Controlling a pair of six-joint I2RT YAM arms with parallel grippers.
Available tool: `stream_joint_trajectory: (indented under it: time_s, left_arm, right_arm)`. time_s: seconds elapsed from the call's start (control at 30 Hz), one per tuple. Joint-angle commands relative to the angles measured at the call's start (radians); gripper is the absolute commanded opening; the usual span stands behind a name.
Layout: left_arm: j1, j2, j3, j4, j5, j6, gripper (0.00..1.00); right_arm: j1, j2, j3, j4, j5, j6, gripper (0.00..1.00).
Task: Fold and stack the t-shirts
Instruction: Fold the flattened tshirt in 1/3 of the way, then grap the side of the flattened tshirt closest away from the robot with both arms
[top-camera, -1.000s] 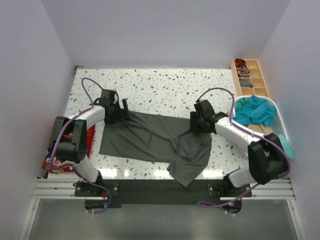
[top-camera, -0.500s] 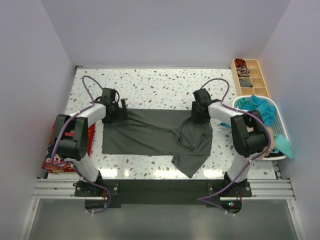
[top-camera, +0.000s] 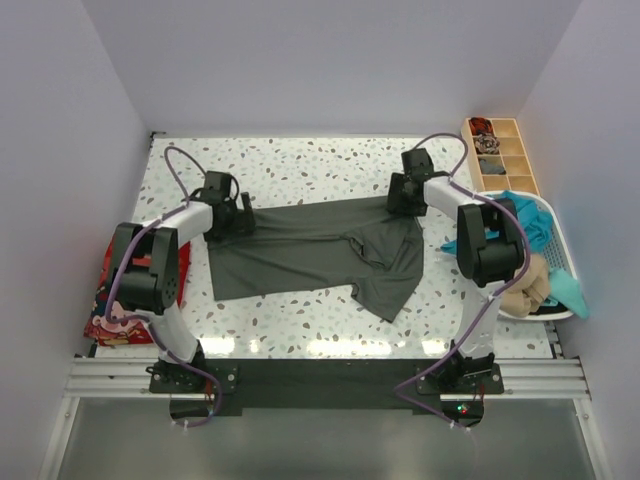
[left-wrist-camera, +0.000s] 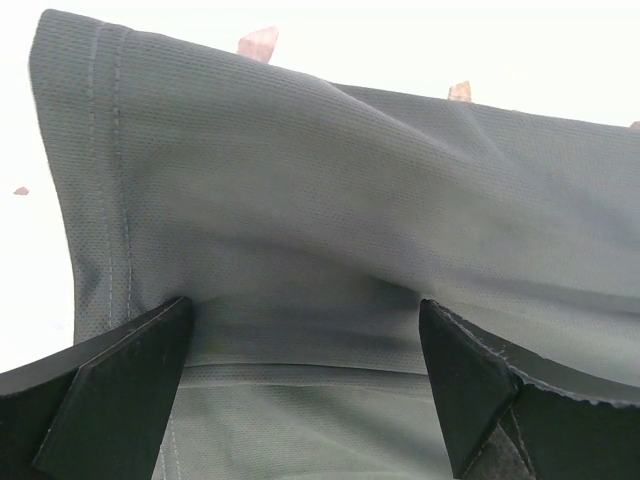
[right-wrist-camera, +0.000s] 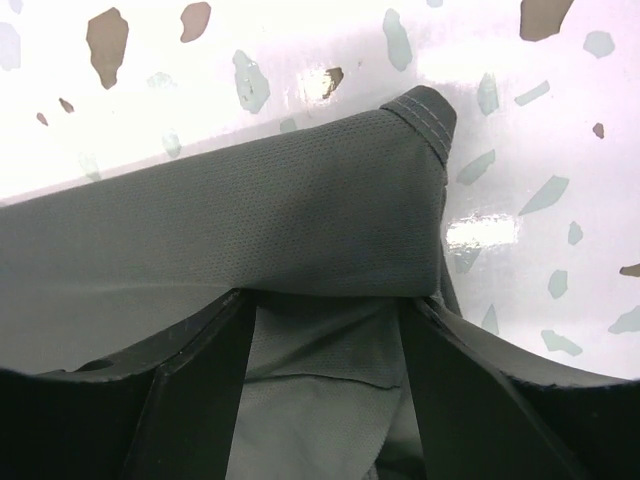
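Tabletop (top-camera: 300, 165) carries one grey shirt (top-camera: 300, 255), stretched flat-ish between the two sets of fingers, with its body trailing from them toward the arm bases. One flap is bunched and skewed below the right fingers (top-camera: 405, 198). The basket (top-camera: 552, 222) is outboard of the right fingers and holds a teal shirt (top-camera: 505, 222). A red shirt (top-camera: 115, 315) lies well outboard of the left fingers (top-camera: 243, 214), at the tabletop edge. Neither set is clamped on the grey shirt's far edge: the left fingers (left-wrist-camera: 120, 390) are open on top of the cloth near a stitched hem, and a hemmed corner is peaked above the right fingers (right-wrist-camera: 200, 400). Tips are visible on the fabric. The cloth is a light, limp knit that sags and creases and won't hold shape. Best hold is a pinch at hems or corners, keeping tension between the arms.
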Motion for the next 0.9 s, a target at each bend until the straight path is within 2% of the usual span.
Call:
stream_joint_trajectory:
  time_s: [0.0,0.03,0.23,0.5,0.73,0.87]
  left_arm:
    - [0.017,-0.096,-0.011,0.061,0.077,0.011,1.0]
    - [0.017,-0.118,-0.014,0.076,0.132,-0.002,1.0]
    - [0.016,-0.221,-0.054,0.159,0.206,-0.044,1.0]
    - [0.017,-0.092,-0.028,0.128,0.201,-0.052,1.0]
    - [0.016,-0.043,-0.074,0.182,0.229,-0.067,1.0]
    - [0.016,-0.031,-0.079,0.187,0.229,-0.064,1.0]
  right_arm:
    - [-0.011,-0.103,0.008,0.008,-0.08,-0.071,0.64]
    - [-0.013,-0.123,0.004,0.009,-0.106,-0.076,0.64]
    - [-0.01,-0.227,-0.018,0.043,-0.206,-0.073,0.65]
    - [-0.004,-0.059,0.111,0.049,-0.373,-0.04,0.63]
    - [0.041,0.046,0.174,0.041,-0.462,-0.045,0.63]
    - [0.088,0.054,0.174,0.061,-0.467,-0.054,0.63]
